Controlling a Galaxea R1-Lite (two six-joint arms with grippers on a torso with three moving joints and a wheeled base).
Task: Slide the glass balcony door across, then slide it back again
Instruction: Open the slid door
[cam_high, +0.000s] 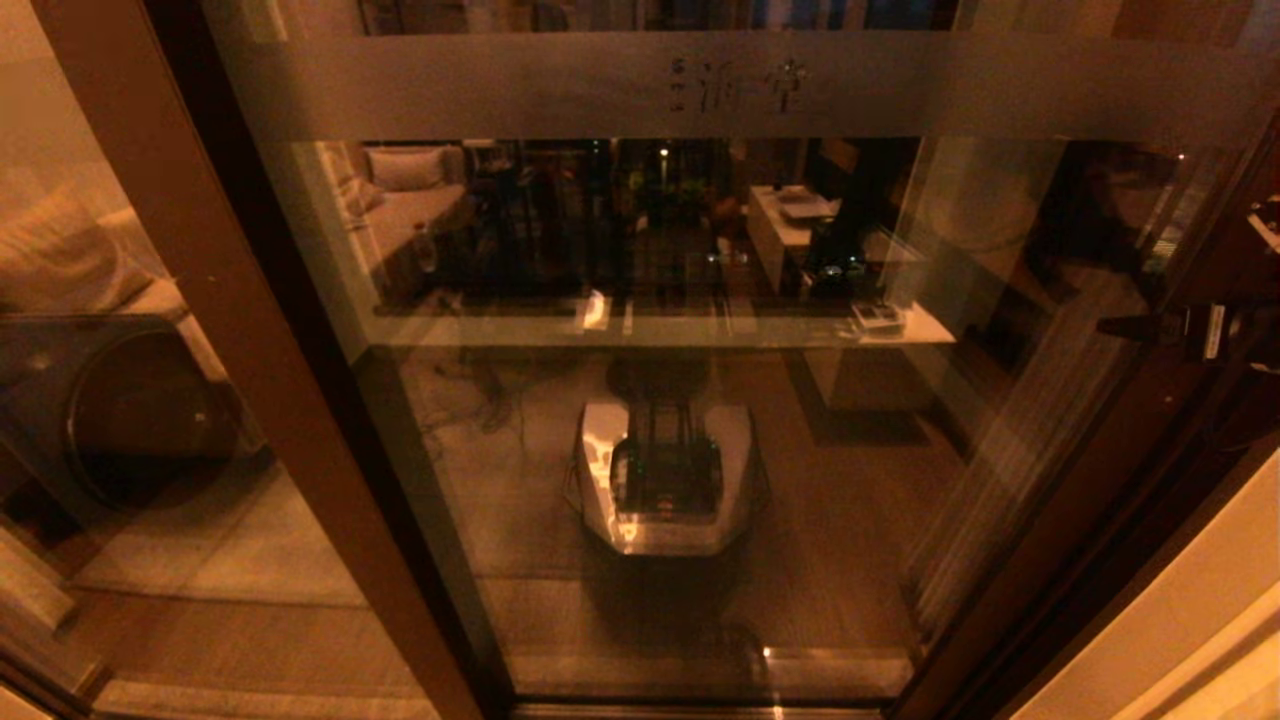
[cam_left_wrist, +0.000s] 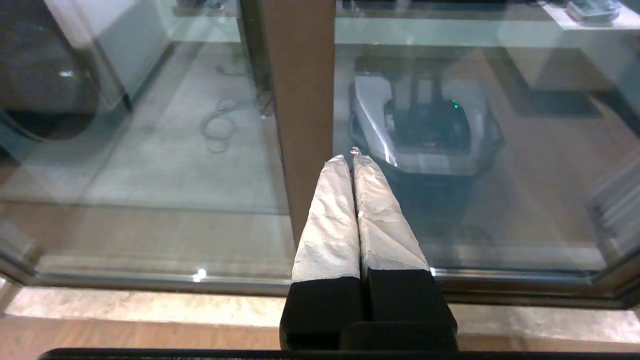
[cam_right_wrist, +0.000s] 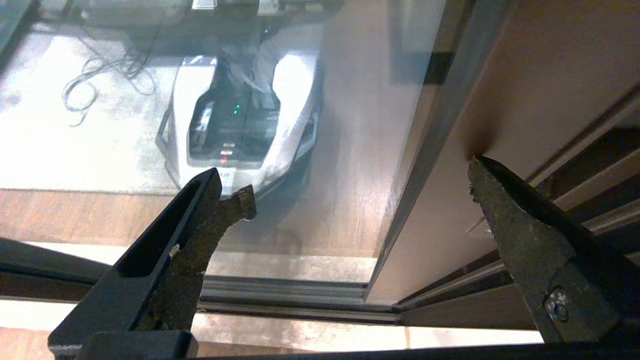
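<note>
Glass balcony door (cam_high: 700, 400) beside right claw (cam_right_wrist: 360, 185)

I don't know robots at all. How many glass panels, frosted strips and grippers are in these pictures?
Glass panels: 2, the glass balcony door and the narrower panel to its left
Frosted bands: 1, the frosted band across the door
Grippers: 2, the left gripper shut, the right gripper open
Total: 5

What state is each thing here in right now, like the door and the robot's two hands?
Glass balcony door: upright in its track, nothing gripping it.
Right hand: open, fingers spread beside the door's right frame edge, one fingertip at the frame.
Left hand: shut, empty, pointing at a brown frame post.
</note>
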